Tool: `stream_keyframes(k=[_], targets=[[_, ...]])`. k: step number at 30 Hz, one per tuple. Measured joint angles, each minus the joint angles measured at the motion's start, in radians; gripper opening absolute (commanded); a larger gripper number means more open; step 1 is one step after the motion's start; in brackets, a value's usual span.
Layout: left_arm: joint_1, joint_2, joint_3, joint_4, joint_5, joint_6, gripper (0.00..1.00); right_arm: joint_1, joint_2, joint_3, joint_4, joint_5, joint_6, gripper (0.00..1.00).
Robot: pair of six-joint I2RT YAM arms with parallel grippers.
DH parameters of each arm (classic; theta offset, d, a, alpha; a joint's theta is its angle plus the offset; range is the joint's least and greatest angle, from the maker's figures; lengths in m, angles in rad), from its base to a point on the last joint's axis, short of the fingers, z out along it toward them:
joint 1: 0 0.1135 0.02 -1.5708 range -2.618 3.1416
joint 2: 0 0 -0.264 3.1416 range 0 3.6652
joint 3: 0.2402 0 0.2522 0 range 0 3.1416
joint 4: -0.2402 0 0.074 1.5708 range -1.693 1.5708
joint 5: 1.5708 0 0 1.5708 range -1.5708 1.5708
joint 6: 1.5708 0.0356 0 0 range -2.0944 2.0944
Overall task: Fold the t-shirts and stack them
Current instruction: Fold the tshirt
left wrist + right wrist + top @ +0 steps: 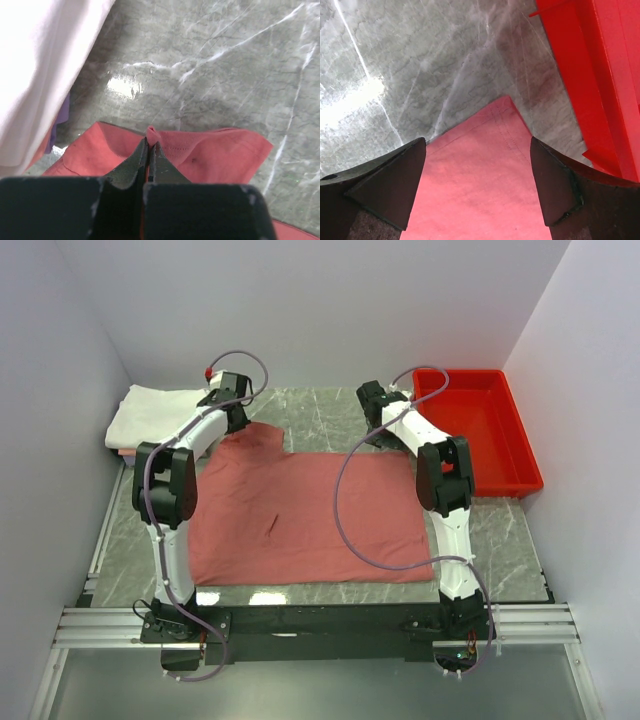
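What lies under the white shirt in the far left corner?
Under the white shirt only a thin pink edge and a purple one show at the near side. The rest is covered, so what they belong to cannot be told.

The dusty salmon-red cotton short-sleeved t-shirt point(300, 520) lies spread flat across the table centre, roughly rectangular, with a short dark crease near its middle. One sleeve projects toward 11 o'clock, and the cloth there is pinched into a small raised peak. Its 1 o'clock corner lies flat. The folded white cotton t-shirt point(150, 412) rests at 10 o'clock, apart from the salmon-red one.
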Motion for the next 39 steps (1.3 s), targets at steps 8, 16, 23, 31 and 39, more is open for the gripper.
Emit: stream_keyframes(k=[8,16,23,31,39], targets=[[-0.003,-0.060,-0.071,0.021,0.000,-0.030,0.00,-0.001,0.002,0.000,-0.029,-0.016,0.000,0.88],[-0.017,-0.131,-0.119,0.030,0.000,-0.039,0.00,-0.002,0.003,-0.002,-0.050,-0.080,0.013,0.85],[-0.027,-0.188,-0.174,0.044,-0.001,-0.052,0.00,-0.003,0.016,-0.005,-0.054,-0.127,0.032,0.86],[-0.027,-0.291,-0.273,0.065,0.000,-0.079,0.00,-0.047,0.018,-0.005,-0.042,-0.223,0.111,0.86],[-0.028,-0.318,-0.297,0.084,0.000,-0.100,0.00,-0.065,0.018,-0.006,-0.031,-0.262,0.151,0.86]])
